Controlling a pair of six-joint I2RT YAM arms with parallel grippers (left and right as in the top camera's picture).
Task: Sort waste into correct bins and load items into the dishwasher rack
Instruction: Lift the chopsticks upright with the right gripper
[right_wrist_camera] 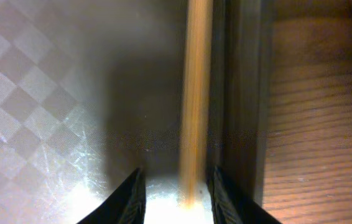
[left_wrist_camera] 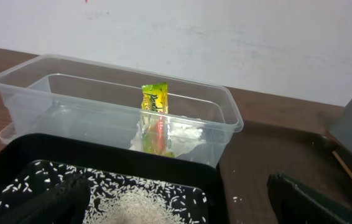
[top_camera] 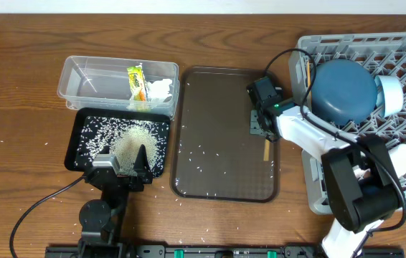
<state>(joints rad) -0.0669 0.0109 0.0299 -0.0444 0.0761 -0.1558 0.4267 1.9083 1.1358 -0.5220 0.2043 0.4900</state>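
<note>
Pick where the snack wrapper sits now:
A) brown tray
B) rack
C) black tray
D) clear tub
D: the wrapper stands inside the clear tub, next to the tissue.

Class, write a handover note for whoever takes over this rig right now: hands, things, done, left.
Left hand: open, empty, above the black tray's near edge.
Right hand: partly open and closing, straddling a chopstick on the brown tray by its right rim.
Done: wrapper and tissue in the clear tub; rice pile in the black tray; dark-blue bowl in the rack.
Left: rack the chopstick; stray grains on the brown tray and table.
</note>
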